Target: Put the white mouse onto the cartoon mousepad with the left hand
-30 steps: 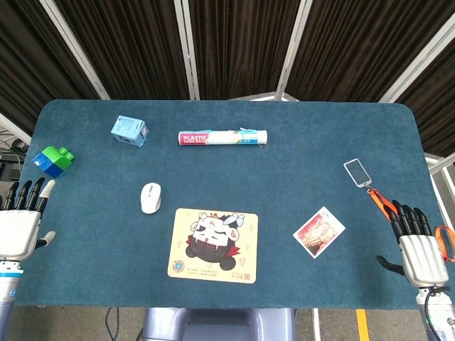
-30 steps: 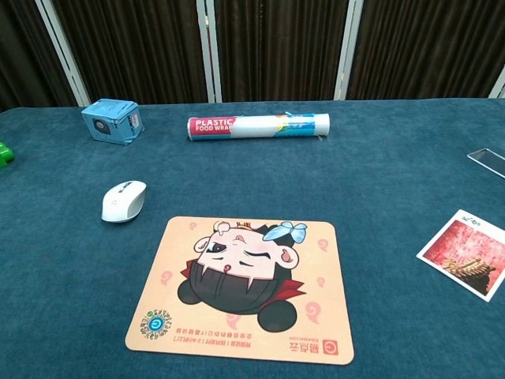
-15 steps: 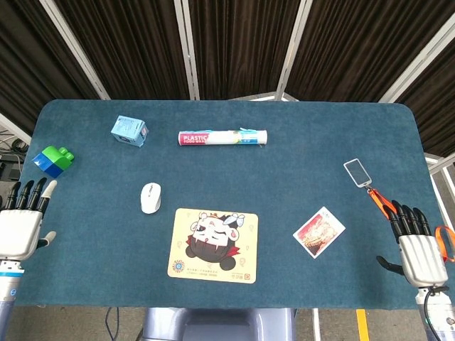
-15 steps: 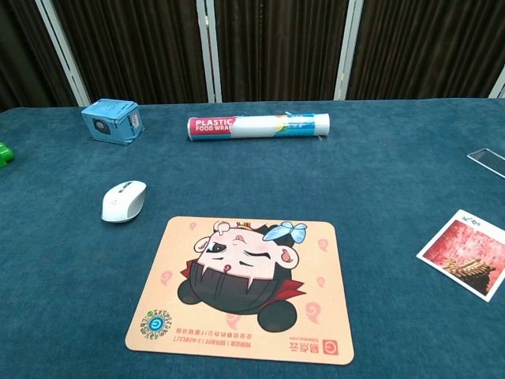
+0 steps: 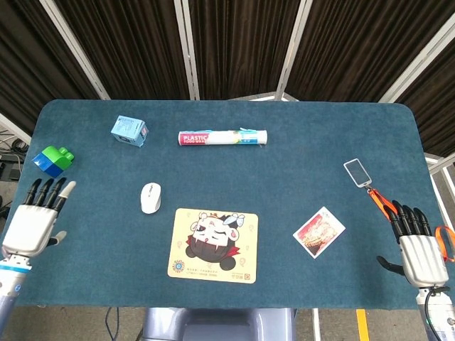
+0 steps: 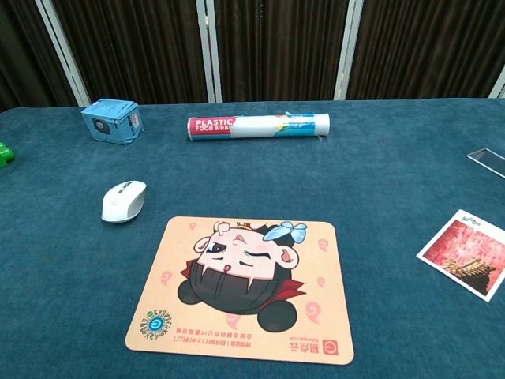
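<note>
The white mouse [image 5: 150, 197] [image 6: 124, 200] lies on the blue table cloth, just left of and slightly behind the cartoon mousepad [image 5: 214, 245] [image 6: 244, 287]. My left hand [image 5: 35, 220] hovers at the table's left front edge with fingers spread and nothing in it, well left of the mouse. At the right front edge my right hand [image 5: 414, 245] is open and empty too. The chest view shows neither hand.
A blue box [image 5: 129, 131] and a plastic wrap roll [image 5: 222, 137] lie at the back. A green and blue toy brick [image 5: 53, 160] sits at the far left. On the right are a photo card [image 5: 318, 231] and a badge with an orange lanyard [image 5: 357, 172].
My left hand has moved a little to the right and inward over the table's edge. The mouse, the mousepad and the right hand have not moved.
</note>
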`<state>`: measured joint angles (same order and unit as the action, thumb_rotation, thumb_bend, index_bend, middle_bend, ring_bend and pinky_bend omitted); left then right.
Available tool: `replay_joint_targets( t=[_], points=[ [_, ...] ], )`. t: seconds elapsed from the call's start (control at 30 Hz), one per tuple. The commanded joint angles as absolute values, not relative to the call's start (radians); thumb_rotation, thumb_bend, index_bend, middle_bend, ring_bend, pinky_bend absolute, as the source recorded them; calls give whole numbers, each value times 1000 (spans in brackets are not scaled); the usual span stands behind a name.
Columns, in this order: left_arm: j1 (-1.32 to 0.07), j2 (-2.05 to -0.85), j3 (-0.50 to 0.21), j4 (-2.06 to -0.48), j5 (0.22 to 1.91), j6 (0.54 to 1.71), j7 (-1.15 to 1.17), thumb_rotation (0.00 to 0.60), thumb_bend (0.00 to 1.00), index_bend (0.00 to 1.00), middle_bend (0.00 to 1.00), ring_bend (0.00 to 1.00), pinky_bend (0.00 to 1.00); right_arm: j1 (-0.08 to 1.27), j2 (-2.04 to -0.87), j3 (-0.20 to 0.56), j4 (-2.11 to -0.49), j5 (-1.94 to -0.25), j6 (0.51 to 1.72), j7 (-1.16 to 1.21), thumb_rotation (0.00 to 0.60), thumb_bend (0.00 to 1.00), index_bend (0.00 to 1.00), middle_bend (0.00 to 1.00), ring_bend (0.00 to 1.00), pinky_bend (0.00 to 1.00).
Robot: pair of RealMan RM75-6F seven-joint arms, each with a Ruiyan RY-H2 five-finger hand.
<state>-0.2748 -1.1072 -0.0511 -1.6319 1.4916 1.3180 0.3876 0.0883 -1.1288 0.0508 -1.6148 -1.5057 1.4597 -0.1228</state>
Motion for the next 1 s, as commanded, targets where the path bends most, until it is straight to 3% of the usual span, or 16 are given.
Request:
replay_joint_targets(
  t=[0.03,0.33,0.47,0.8,1.0],
  points=[
    [-387,-1093,-67,-1534,1620,1249,361,600,53,29,0,0,0,88,-1129,51,-1615,-1504,1459,-124,600,83,0,0,0,0],
    [-625,-1103,-53,-1357,1805,1021,394,600,53,72,0,0,0,86,-1127,51,-1617,-1502,1460,-122,600,85,0,0,0,0],
    [-703,-1137,-29,-1285,1858,944,399,600,53,140,0,0,0,85,-1126,51,-1618,-1501,1462,-119,600,84,0,0,0,0],
    [-821,-1270,3,-1134,1886,823,392,600,53,186,0,0,0,83,-1125,51,-1618,-1500,1463,-116,600,84,0,0,0,0],
    [-853,-1322,24,-1092,1890,814,379,600,55,186,0,0,0,82,-1125,52,-1619,-1498,1462,-113,600,85,0,0,0,0]
  ],
)
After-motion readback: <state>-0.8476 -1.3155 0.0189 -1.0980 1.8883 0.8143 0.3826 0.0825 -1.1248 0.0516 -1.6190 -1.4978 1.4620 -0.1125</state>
